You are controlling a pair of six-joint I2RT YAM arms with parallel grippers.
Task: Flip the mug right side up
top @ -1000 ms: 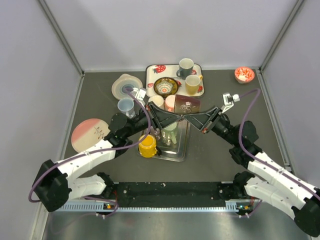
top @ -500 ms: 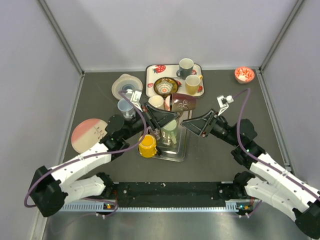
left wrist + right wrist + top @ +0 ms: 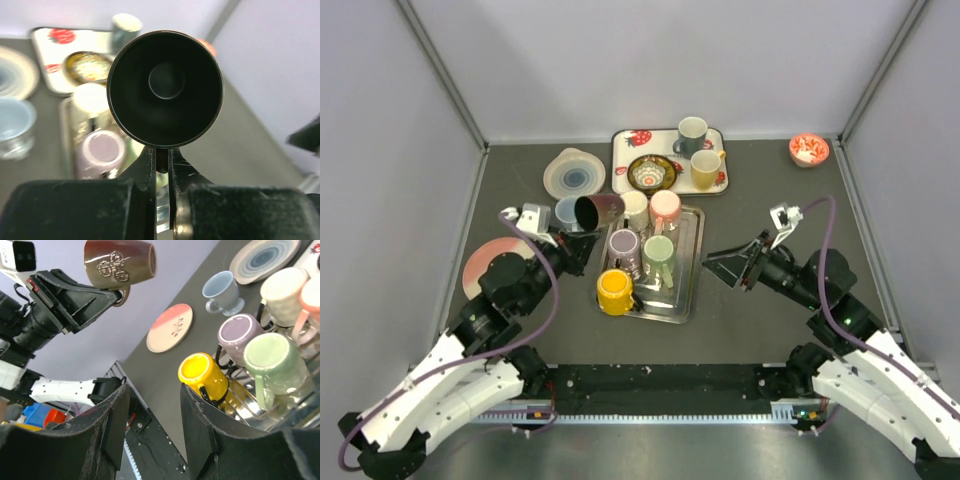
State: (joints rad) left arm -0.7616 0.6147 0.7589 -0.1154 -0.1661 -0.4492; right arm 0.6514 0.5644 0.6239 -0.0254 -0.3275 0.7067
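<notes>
**Brown mug held on its side in the air by the left tool**

Top view: the brown mug (image 3: 598,210) is seen lying horizontally above the tabletop (image 3: 750,200), just left of the metal tray (image 3: 690,285). It is carried by the left tool (image 3: 586,228). Five mugs are held in the metal tray: a cream mug (image 3: 635,206), a pink mug (image 3: 666,206), a purple mug (image 3: 623,245), a green mug (image 3: 658,250) and a yellow mug (image 3: 614,291). Behind it, a grey mug (image 3: 691,131), a tan mug (image 3: 705,168) and a patterned bowl (image 3: 651,173) are set on a strawberry tray (image 3: 623,155), both mugs with mouths up. The right tool (image 3: 725,266) is kept well apart, to the right of the metal tray.

Left wrist view: the dark inside of the brown mug is shown, its mouth turned straight at the camera. The fingers are pressed together on its handle below the rim.

Right wrist view: the right tool's jaws are seen parted, with nothing between them. The cream pattern on the brown mug's side is revealed, and the yellow, purple and green mugs are shown bottoms up.
</notes>
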